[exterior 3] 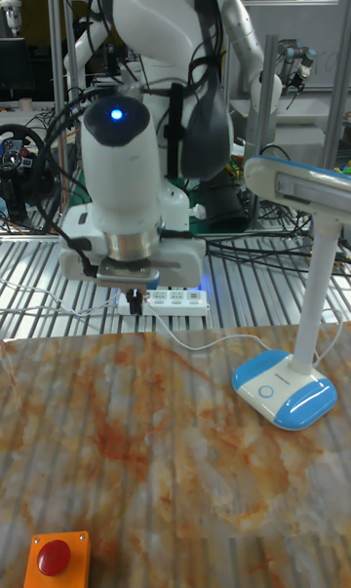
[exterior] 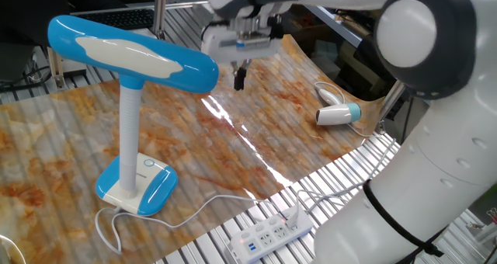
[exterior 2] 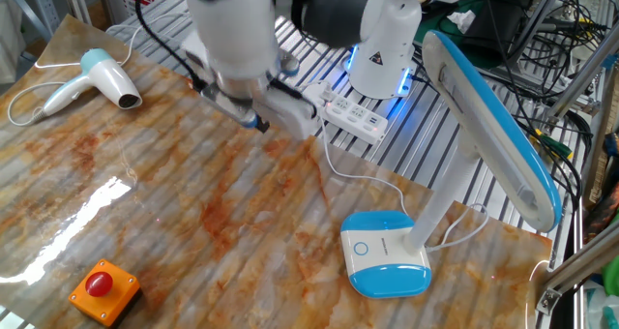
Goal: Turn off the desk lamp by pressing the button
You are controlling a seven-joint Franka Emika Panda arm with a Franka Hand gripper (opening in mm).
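The desk lamp stands on the marbled table, its long blue head point(exterior: 132, 53) on a pale column above the blue-white base point(exterior: 138, 185). The button point(exterior 2: 361, 250) is a small ringed circle on the base's white face, also seen as the button point(exterior 3: 268, 389) in the tall view. My gripper point(exterior: 240, 78) hangs in the air well above the table, beyond the tip of the lamp head and far from the base. Its dark fingertips point(exterior: 240, 81) sit together with nothing between them. From the other side the gripper point(exterior 2: 259, 126) is partly hidden under the wrist.
A white-and-blue hair dryer point(exterior: 338, 114) lies at the table's far corner. A white power strip point(exterior: 268, 234) rests on the metal slats, with the lamp's white cord point(exterior: 202, 210) running to it. An orange box with a red knob point(exterior 2: 102, 288) sits near one table edge.
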